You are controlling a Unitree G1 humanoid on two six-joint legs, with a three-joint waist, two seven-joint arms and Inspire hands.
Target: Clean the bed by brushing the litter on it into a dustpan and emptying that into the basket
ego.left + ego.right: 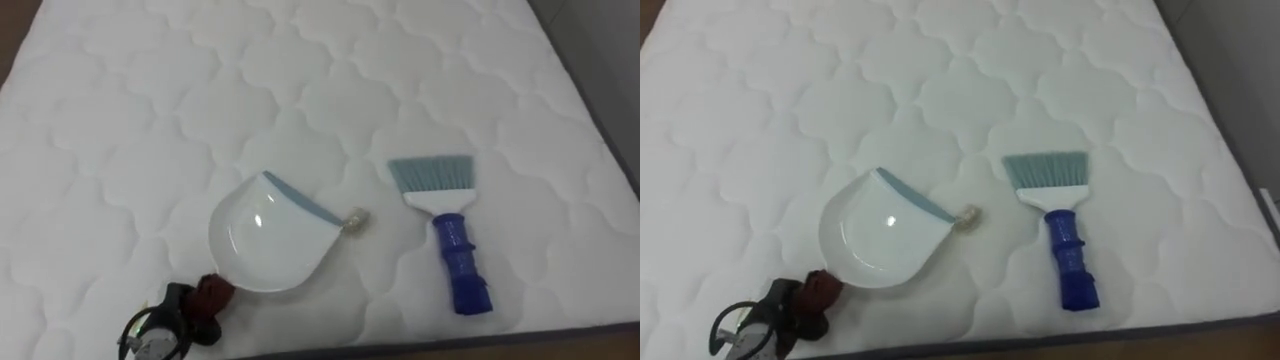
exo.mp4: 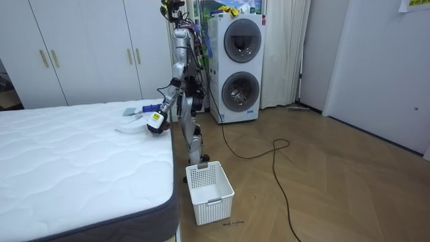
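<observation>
A white dustpan [image 1: 265, 240] with a grey-blue lip lies on the white quilted mattress [image 1: 150, 120], near its front edge. My left hand [image 1: 170, 318] is at the lower left, its dark fingers curled round the pan's dark red handle [image 1: 213, 292]. A small beige crumpled scrap [image 1: 353, 222] lies right at the pan's lip. To the right of it lies a hand brush [image 1: 445, 215] with a blue handle and grey-blue bristles that point away from me. In the room view I stand at the bed's side edge with my left hand [image 2: 156, 121] over the mattress.
The mattress edge [image 1: 560, 335] runs along the bottom of the eye views, and its right edge falls off at the upper right. On the wooden floor by the bed's corner stands a white laundry basket [image 2: 209, 191]. Stacked washing machines [image 2: 238, 67] are behind me.
</observation>
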